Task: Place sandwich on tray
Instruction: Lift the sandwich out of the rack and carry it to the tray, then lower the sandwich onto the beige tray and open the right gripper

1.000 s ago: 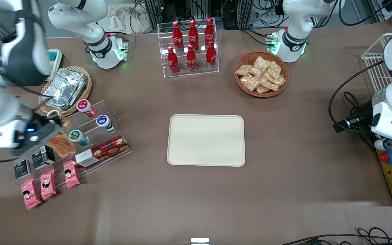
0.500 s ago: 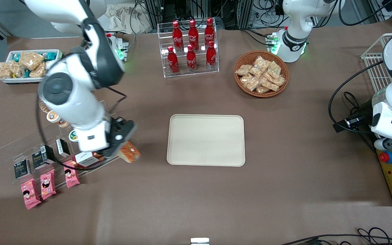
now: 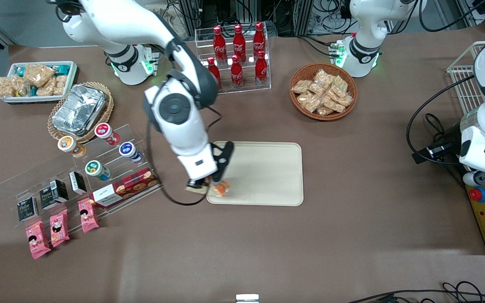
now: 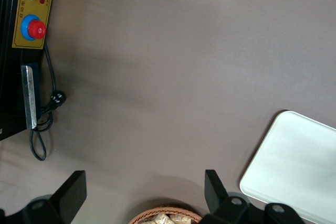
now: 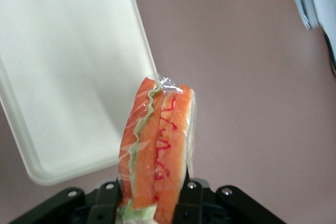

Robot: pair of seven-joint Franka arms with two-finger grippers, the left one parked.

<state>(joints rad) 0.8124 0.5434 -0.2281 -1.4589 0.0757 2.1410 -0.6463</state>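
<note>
My right gripper [image 3: 209, 187] is shut on the sandwich [image 3: 219, 189], a clear-wrapped wedge with orange-red and green layers. It holds the sandwich high above the corner of the cream-beige tray [image 3: 263, 168] that is nearest the front camera and toward the working arm's end. In the right wrist view the sandwich [image 5: 157, 145] stands between the two fingers of the gripper [image 5: 149, 200], over the table beside the tray's rounded corner [image 5: 63, 77]. The tray's surface is bare. A corner of the tray shows in the left wrist view [image 4: 294, 161].
A tiered acrylic stand [image 3: 99, 168] with cups, a cookie box and pink snack packets lies toward the working arm's end. A cola bottle rack [image 3: 234, 59] and a wicker basket of tan packets [image 3: 323, 90] stand farther from the camera than the tray. A foil container [image 3: 79, 108] and a white bin [image 3: 36, 80] lie there too.
The right arm has carried the sandwich from the acrylic stand across the table to the tray's near corner. Nothing else moved.
</note>
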